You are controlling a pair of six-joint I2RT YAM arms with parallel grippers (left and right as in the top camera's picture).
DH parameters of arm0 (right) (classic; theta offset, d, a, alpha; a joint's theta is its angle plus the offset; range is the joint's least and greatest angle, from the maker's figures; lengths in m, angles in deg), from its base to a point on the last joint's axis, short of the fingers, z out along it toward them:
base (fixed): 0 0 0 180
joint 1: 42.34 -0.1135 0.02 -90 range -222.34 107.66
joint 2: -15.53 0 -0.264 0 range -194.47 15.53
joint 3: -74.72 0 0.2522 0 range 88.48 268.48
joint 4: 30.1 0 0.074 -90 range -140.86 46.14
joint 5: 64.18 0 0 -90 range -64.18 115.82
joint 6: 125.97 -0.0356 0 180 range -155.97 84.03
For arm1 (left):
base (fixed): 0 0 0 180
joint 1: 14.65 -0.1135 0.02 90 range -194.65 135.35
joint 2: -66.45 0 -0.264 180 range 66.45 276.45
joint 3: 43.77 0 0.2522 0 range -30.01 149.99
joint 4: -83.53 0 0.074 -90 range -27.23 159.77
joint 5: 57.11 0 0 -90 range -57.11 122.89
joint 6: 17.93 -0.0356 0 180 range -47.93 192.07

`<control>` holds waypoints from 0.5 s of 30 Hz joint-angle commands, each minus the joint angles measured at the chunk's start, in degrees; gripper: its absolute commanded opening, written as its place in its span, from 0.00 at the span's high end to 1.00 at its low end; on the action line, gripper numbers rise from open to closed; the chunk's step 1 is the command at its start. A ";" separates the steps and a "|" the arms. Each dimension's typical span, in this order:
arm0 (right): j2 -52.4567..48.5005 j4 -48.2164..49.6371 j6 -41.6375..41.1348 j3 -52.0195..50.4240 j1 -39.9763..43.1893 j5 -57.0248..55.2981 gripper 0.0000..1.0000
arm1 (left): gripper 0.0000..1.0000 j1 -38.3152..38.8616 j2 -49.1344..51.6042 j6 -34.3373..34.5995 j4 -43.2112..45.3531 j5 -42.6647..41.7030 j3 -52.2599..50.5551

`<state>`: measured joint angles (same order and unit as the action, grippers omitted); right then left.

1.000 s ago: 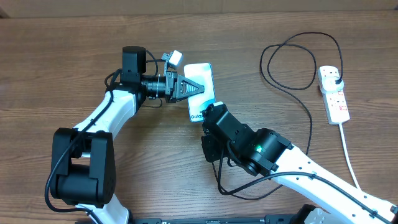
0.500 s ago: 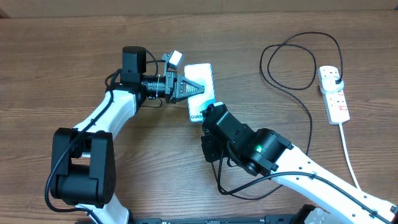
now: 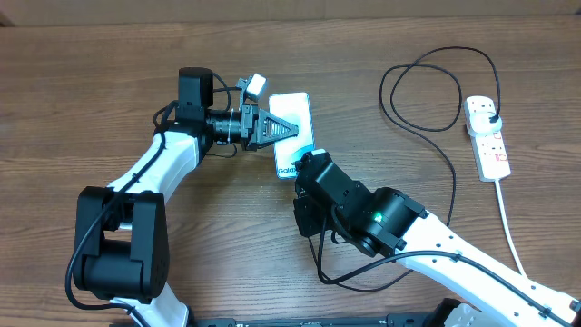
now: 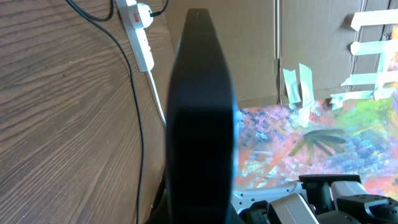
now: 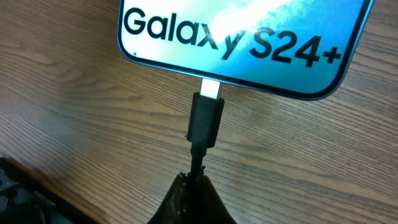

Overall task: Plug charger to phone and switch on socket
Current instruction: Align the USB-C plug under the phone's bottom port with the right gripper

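A brown wood-grain table (image 3: 91,73) fills the overhead view; beyond it stand a cardboard wall (image 4: 255,50) and a paint-splashed sheet (image 4: 311,143). The phone (image 3: 296,102) is held up off the table in the clenched left gripper (image 3: 292,130). The right gripper (image 5: 194,183) pinches the charger (image 5: 206,118), its tip at the phone's bottom edge. The socket (image 3: 487,136) lies far right.

No change can be made out between the earlier overhead pictures and this one: the left gripper (image 3: 295,130) holding the phone (image 3: 292,104) at upper centre, the right gripper (image 3: 305,163) at its lower edge, the charger (image 5: 206,119) and the socket (image 3: 487,136) at right show no shift.
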<state>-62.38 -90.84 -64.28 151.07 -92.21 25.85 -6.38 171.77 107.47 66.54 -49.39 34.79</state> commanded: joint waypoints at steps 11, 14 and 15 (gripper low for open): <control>0.15 0.57 -0.24 1.95 0.11 0.07 0.96 | 0.96 0.26 -0.07 -3.13 0.24 -2.80 0.83; 0.15 0.35 -0.24 1.95 0.11 0.07 0.96 | 0.96 0.28 -0.07 -3.10 0.24 -2.78 0.83; 0.15 0.22 -0.24 1.95 0.11 0.07 0.96 | 0.96 0.26 -0.07 -3.10 0.24 -2.67 0.83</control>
<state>-62.38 -90.87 -64.28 151.07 -92.21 25.94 -6.38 171.77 106.11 66.54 -49.39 34.81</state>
